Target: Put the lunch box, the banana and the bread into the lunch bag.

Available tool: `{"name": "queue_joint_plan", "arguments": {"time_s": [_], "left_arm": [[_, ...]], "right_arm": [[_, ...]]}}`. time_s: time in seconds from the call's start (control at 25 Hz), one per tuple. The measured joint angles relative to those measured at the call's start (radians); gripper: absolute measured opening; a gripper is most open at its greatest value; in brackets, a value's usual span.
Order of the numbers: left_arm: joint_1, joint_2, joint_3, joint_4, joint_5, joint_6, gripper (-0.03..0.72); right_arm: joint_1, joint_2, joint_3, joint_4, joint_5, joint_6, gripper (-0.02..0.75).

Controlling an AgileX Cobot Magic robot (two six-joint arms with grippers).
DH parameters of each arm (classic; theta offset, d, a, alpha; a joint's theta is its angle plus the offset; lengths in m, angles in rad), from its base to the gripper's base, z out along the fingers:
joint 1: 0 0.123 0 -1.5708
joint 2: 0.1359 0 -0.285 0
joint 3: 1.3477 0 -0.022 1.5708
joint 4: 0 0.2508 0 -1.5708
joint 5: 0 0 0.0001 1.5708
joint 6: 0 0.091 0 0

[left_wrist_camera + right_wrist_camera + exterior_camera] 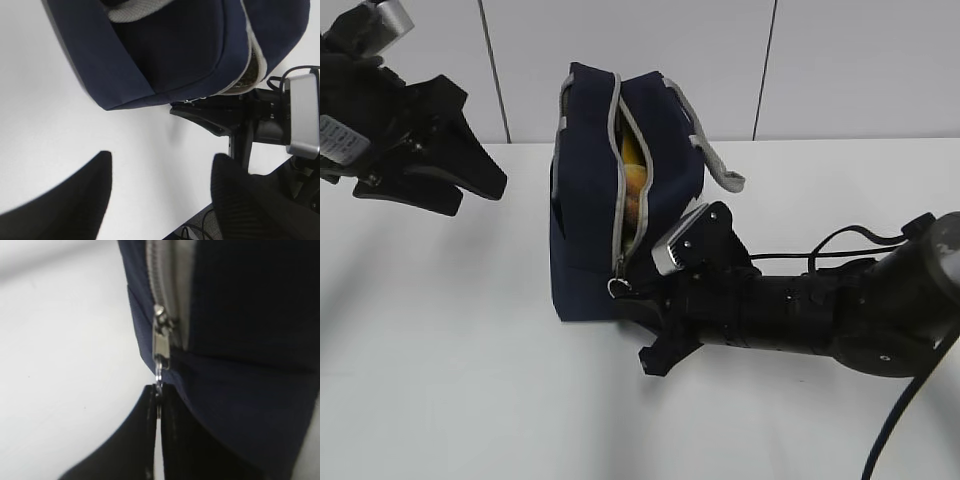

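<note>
The navy lunch bag [585,200] stands on the white table with its grey zipper partly open. Through the gap show the yellow of the banana [631,150] and, below it, the golden-brown bread [636,192]. The lunch box is hidden. My right gripper [630,296] is at the bag's lower front corner, shut on the metal zipper pull [161,347], its ring pinched between the fingertips of that gripper [159,390]. My left gripper [480,195] hangs open above the table to the left of the bag, empty. In the left wrist view, the left gripper [162,156] has the bag [170,55] beyond it.
A grey strap handle [720,165] trails off the bag's right side. The right arm [800,310] lies low across the table's right half, with a cable looping behind it. The table's back edge runs behind the left gripper.
</note>
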Motion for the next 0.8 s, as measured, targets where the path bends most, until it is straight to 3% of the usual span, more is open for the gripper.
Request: {"name": "queue_joint_plan", "arguments": {"time_s": [0.64,0.8], "left_arm": [[0.0,0.0,0.0,0.0,0.002,0.0,0.433],[0.0,0.0,0.0,0.0,0.002,0.0,0.433]], "right_arm": [[0.0,-0.074,0.04,0.0,-0.003,-0.022,-0.016],[0.0,-0.108,0.04,-0.072,0.011,-0.002,-0.016]]}}
